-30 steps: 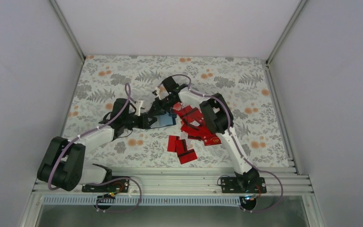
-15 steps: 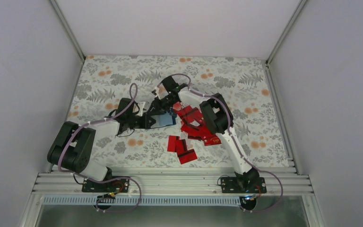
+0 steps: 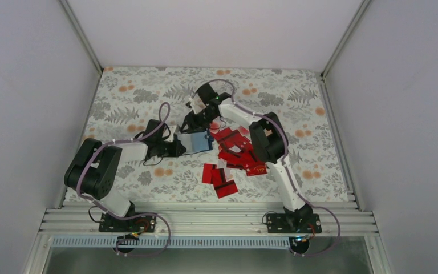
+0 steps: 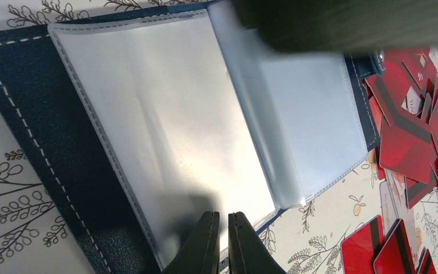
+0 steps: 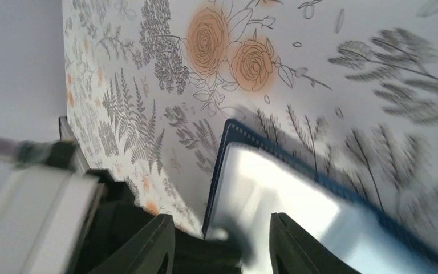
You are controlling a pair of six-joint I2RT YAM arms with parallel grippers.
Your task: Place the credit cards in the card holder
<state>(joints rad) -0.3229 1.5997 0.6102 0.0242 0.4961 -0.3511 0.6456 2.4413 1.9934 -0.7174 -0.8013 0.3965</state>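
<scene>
The card holder lies open on the floral mat, navy cover down and clear plastic sleeves facing up. My left gripper is shut, its tips pinching the holder's near edge where a sleeve ends. My right gripper hovers open just above the holder's far edge, its fingers empty; it shows as a dark blur in the left wrist view. The red credit cards lie in a loose pile right of the holder, some with dark stripes.
More red cards lie toward the near edge of the mat. The right arm's elbow hangs over the pile. White walls close the mat on three sides, and a metal rail runs along the front.
My right gripper has opened and lifted back off the holder. The left arm's elbow has swung forward while its gripper stays shut at the holder, which has slid slightly left.
</scene>
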